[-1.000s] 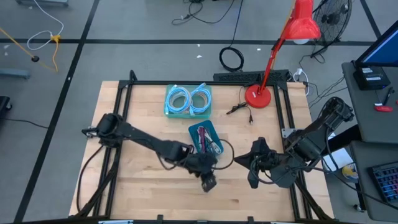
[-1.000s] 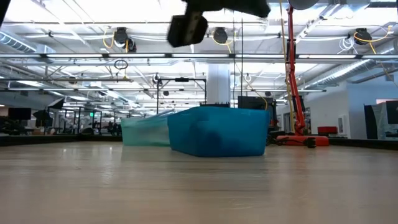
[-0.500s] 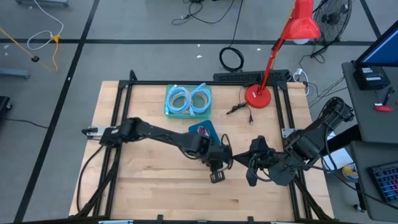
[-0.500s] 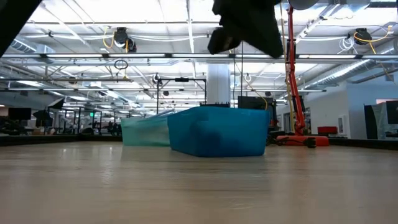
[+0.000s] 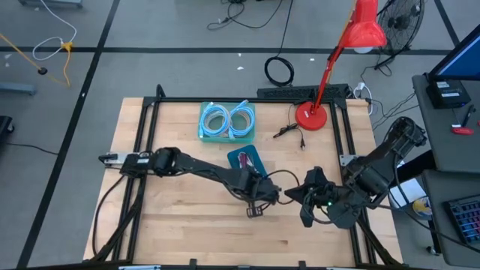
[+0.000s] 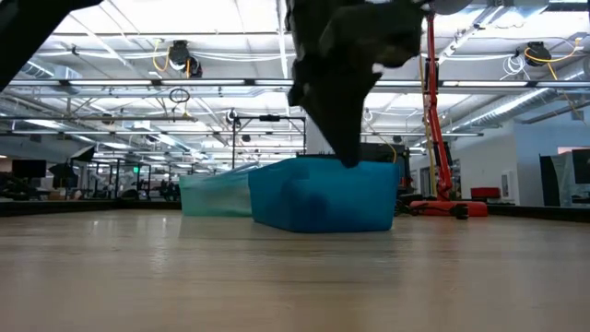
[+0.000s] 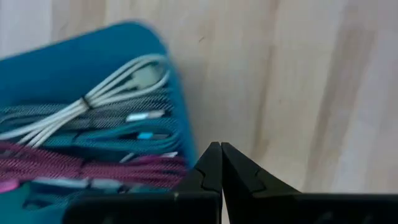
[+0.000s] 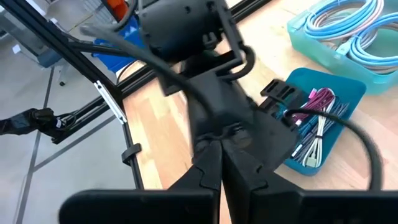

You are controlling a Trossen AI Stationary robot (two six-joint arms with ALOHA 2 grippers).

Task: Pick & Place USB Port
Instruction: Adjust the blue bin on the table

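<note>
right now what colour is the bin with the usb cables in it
Dark blue bin; clearest in the left wrist view.

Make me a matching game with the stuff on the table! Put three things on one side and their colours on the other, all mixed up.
Things:
1. desk lamp
2. coiled cables in the far bin
3. bin nearest the left hand

Colours:
A. dark teal blue
B. red
C. pale blue

Pairs: 1-B, 2-C, 3-A
</note>
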